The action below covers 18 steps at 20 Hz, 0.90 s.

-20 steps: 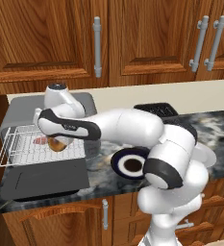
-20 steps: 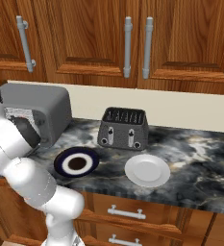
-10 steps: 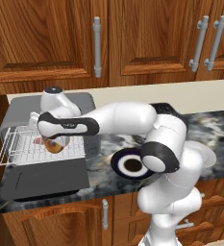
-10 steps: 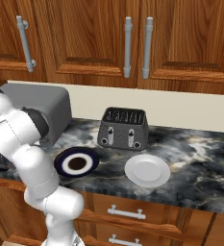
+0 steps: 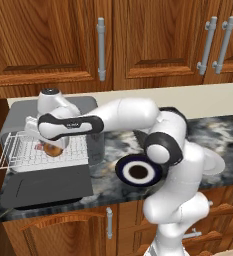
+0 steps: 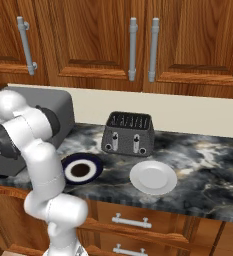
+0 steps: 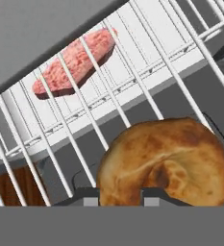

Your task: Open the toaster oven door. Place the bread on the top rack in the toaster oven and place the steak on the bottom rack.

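While reaching left across the marble table (image 5: 213,130): toaster oven (image 5: 18,112) at the far left, toaster oven door (image 5: 48,186) folded flat, top rack (image 5: 25,155) drawn out. Steak (image 7: 75,60) lying on the bottom rack (image 7: 132,62), seen through the upper wires. Bread (image 7: 166,161) over the top rack, pinched between the jaws (image 5: 52,148).

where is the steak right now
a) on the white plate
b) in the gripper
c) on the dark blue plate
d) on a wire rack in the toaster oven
d: the steak lies on a wire rack below the bread, inside the toaster oven.
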### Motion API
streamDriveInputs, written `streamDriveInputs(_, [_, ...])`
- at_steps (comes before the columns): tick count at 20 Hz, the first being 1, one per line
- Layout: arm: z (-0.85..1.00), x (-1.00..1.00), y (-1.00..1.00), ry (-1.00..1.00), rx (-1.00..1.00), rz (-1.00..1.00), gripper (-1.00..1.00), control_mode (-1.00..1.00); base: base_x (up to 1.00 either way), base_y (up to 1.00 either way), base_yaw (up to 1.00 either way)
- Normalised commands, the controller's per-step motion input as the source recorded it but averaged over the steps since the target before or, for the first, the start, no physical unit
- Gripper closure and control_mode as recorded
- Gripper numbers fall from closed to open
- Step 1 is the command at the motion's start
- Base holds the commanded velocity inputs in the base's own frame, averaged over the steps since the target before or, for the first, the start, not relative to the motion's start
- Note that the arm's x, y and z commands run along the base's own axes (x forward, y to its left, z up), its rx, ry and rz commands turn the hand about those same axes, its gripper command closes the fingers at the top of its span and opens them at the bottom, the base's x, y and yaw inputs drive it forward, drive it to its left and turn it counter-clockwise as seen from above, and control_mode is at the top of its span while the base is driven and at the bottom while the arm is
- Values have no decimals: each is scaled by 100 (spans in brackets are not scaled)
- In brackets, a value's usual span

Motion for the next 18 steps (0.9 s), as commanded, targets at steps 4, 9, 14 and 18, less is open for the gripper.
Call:
streamDriveInputs(4, [-4,0,21,0,0,8,-100,-100,0,0,0])
streamDriveInputs(9, [1,0,4,-3,0,7,-100,-100,0,0,0])
streamDriveInputs(14, [20,0,0,-2,0,7,-100,-100,0,0,0])
streamDriveInputs(18, [31,-59,1,-2,0,7,-100,-100,0,0,0])
